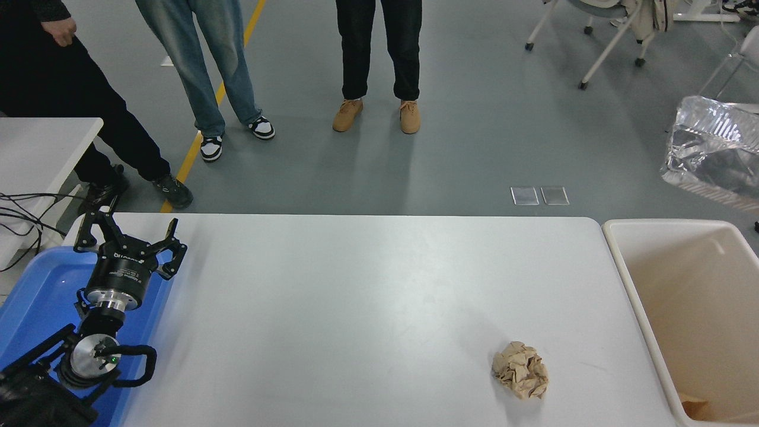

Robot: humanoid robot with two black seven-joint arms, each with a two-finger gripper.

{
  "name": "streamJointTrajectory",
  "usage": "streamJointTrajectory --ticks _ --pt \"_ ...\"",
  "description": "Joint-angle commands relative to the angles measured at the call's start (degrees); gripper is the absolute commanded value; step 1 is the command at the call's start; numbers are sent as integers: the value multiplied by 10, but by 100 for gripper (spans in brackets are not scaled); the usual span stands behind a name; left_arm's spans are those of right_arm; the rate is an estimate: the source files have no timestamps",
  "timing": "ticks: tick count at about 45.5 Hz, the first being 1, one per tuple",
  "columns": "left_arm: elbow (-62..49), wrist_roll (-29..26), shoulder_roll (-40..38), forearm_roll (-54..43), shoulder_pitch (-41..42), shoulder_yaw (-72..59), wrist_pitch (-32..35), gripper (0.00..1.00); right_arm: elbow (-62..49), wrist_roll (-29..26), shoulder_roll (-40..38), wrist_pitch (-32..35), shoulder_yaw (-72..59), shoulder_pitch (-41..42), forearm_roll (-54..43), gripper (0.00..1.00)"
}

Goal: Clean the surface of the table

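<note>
We see the foil tray (714,151) hanging at the right edge above the beige bin (643,308), its end effector hidden, so it could fall outside, while the tabletop (356,296) fills the middle and the left end effector (127,237) rests spread.

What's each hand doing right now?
Left hand: open, empty, parked over the blue bin.
Right hand: out of view; only the foil tray shows at the right edge.
</note>
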Motion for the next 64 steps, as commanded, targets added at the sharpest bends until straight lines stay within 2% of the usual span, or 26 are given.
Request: streamJointTrajectory --ticks 1,13,24,32,55,64 --pt "0 1 1 0 0 0 0 99 -67 8 50 -58 2 -114 70 0" --pt "0 1 0 0 0 0 0 99 -143 7 134 -84 3 -194 161 0" --pt "0 0 0 0 0 0 0 99 -290 5 244 -85 2 -292 270 0" --pt "0 1 1 0 0 0 0 99 -382 2 324 -83 4 -335 293 0" --pt "0 0 0 0 0 0 0 99 -526 -54 476 -74 4 -398 416 0" --pt "0 1 0 0 0 0 0 99 -540 -78 505 -72 4 -399 452 0"
